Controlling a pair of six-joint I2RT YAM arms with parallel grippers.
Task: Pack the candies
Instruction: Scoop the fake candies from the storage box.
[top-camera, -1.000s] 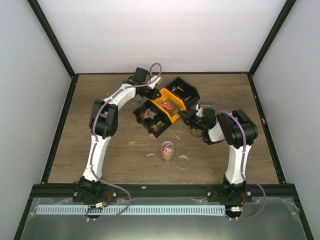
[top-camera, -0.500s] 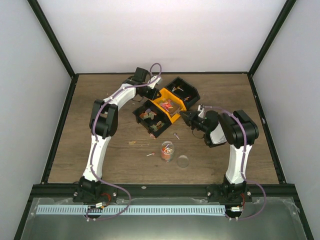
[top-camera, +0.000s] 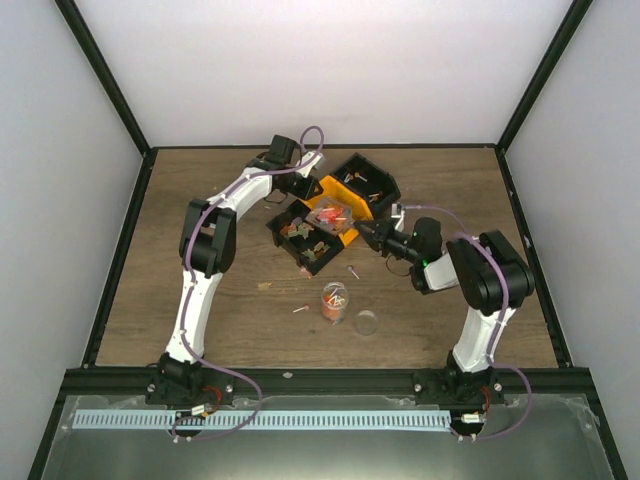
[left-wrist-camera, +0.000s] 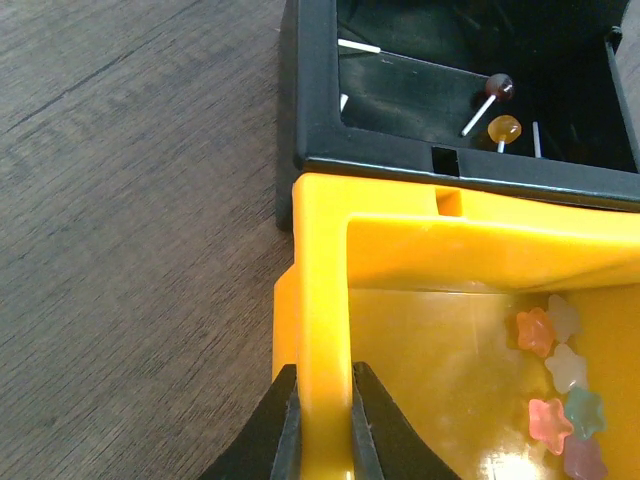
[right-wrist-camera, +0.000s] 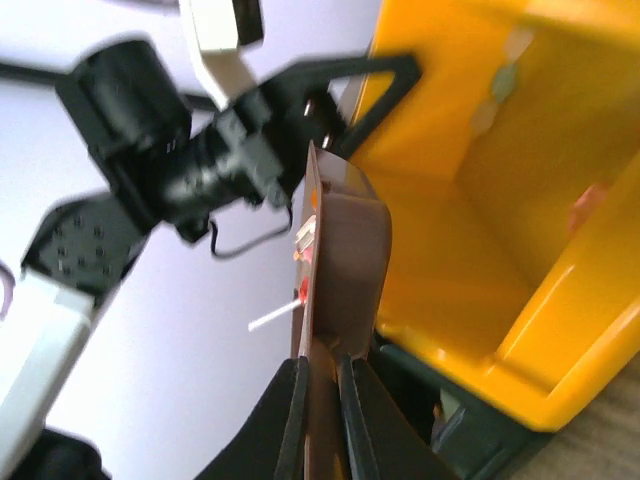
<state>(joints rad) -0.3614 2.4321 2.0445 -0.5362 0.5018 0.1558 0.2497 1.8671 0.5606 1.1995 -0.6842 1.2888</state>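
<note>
Star-shaped candies (left-wrist-camera: 552, 372) in pink, orange, white and green lie in the orange bin (left-wrist-camera: 322, 260), which sits between two black bins in the top view (top-camera: 347, 232). My left gripper (left-wrist-camera: 325, 372) is shut on the orange bin's wall at its far left corner (top-camera: 303, 186). My right gripper (right-wrist-camera: 322, 365) is shut on the edge of a clear container with red candies, above the same bin. A small clear cup (top-camera: 335, 302) with red and orange candies stands on the table in front. Loose candies (top-camera: 353, 270) lie near it.
A black bin (top-camera: 366, 180) with lollipops (left-wrist-camera: 503, 128) stands behind the orange one, and another black bin (top-camera: 303, 240) with sweets stands in front left. A clear round lid (top-camera: 366, 322) lies right of the cup. The left arm shows in the right wrist view (right-wrist-camera: 150, 130).
My right arm's elbow has swung out to the right and its wrist has turned, with the gripper still at the orange bin. The clear container has been lifted out of the bin. The left arm has not moved.
</note>
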